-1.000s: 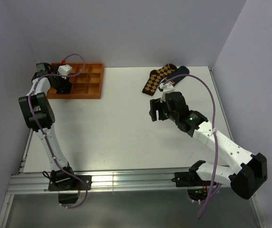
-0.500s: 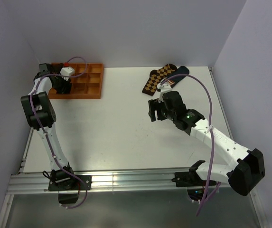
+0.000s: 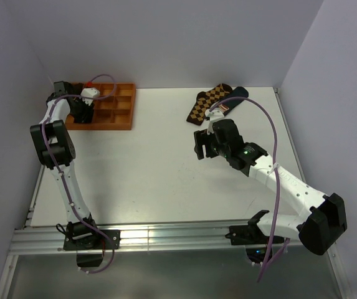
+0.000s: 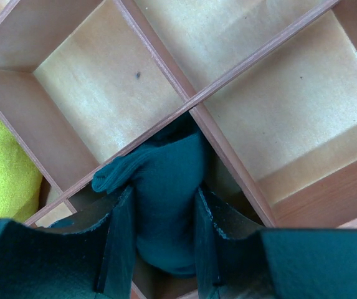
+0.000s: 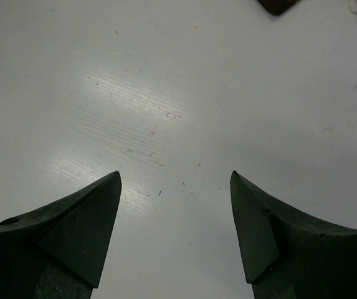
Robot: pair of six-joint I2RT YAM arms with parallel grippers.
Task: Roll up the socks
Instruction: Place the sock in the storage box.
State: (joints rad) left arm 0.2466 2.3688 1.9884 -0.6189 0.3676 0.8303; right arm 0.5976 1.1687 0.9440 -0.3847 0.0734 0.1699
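A rolled dark teal bundle of socks (image 4: 166, 168) sits between the jaws of my left gripper (image 4: 162, 193), which is shut on it. The bundle sits down inside one cell of the wooden compartment tray (image 4: 240, 112). From above, the left gripper (image 3: 81, 109) is at the tray's (image 3: 119, 115) far-left end, and the bundle is hidden under it. My right gripper (image 3: 202, 144) hovers over bare table right of centre. In its wrist view the right gripper (image 5: 175, 177) stands open with nothing between its fingers.
A yellow rolled bundle (image 4: 0, 168) fills the cell next to the teal one. Brown argyle socks (image 3: 206, 103) and a dark sock (image 3: 235, 94) lie at the table's back right, just beyond the right gripper. Walls close in the back and sides.
The left arm has lowered slightly with the bundle still gripped. The right arm has barely moved.
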